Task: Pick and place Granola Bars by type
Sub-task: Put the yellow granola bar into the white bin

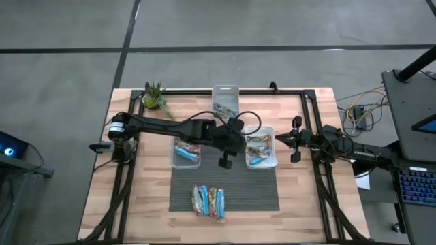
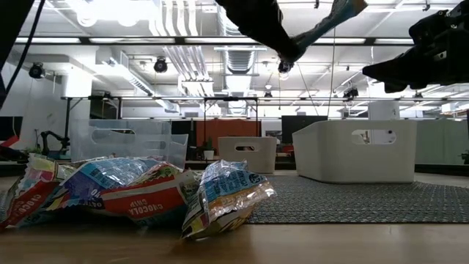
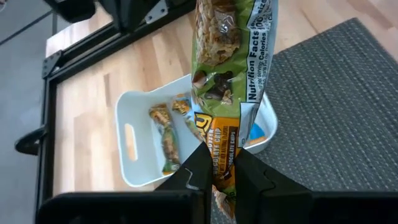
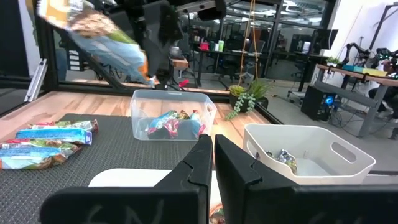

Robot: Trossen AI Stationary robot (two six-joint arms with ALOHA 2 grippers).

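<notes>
Nearest the front edge of the surface (image 1: 136, 204), a small pile of granola bars (image 1: 209, 201) lies on the dark ribbed mat (image 1: 252, 194); the low view shows their crinkled blue and red wrappers touching one another. Past the mat, the left claw (image 3: 219, 177) hangs in the air between 2 bins, clamped on a green-wrapped granola bar (image 3: 231, 68) that dangles over the white bin (image 1: 272, 162), where other bars already lie. To its left, the clear bin (image 1: 174, 162) holds blue-wrapped bars. A third bin (image 1: 225, 90) stands farther back, near a small potted plant (image 1: 154, 96). The right claw (image 4: 212, 155) waits at the right side of the surface, fingers pressed together and empty.
</notes>
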